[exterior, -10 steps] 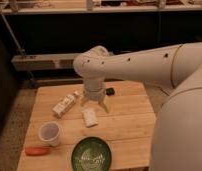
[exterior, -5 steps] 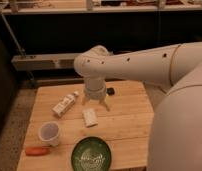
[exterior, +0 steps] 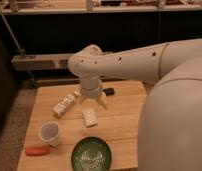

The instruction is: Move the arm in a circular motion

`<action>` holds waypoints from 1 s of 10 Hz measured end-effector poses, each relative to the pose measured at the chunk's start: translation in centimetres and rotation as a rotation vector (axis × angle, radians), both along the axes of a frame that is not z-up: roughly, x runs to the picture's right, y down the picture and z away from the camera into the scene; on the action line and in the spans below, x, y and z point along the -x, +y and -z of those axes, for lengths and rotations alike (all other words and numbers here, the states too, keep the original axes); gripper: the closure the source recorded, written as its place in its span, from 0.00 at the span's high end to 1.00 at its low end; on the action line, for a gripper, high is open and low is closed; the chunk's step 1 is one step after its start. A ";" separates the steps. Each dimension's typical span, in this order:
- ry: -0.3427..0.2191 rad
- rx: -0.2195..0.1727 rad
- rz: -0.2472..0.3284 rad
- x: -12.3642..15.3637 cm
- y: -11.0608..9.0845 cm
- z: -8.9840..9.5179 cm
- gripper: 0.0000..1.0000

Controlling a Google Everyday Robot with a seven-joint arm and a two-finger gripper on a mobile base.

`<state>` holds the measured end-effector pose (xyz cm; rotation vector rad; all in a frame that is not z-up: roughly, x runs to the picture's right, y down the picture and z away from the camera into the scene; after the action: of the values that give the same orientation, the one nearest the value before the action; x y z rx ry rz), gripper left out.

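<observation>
Wooden table: the landmark for all entries.

- Green bowl: at the table's near edge, about the middle.
- Orange object: lying flat at the table's near left corner; what it is cannot be told.
- White cup: upright, just behind the orange object on the table's left side.
- Small white packet: flat on the table's middle.
- White bottle: on its side, left of the table's middle, tilted.
- Arm: glossy cream-white, made of thick rounded tube segments with a row of small dark holes. Its bulky nearest segment covers the table's right side. A long segment reaches left above the table's far half to a rounded joint, then turns straight down.
- Gripper: at the arm's lower end, above the table's middle just behind the packet; prongs spread apart, holding nothing.
- Small dark object: on the table's far part, just right of the gripper.
- Shelf: beyond the table's far edge.
</observation>
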<state>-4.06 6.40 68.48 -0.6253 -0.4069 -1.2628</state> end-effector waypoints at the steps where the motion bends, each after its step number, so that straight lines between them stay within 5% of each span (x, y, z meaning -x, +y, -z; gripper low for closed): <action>1: -0.007 0.001 0.012 1.2 -0.1 0.1 0.74; 10: -0.041 -0.021 0.137 9.5 -3.6 -3.7 0.74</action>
<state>-13.51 2.79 72.16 -0.6183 -0.3889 -1.4104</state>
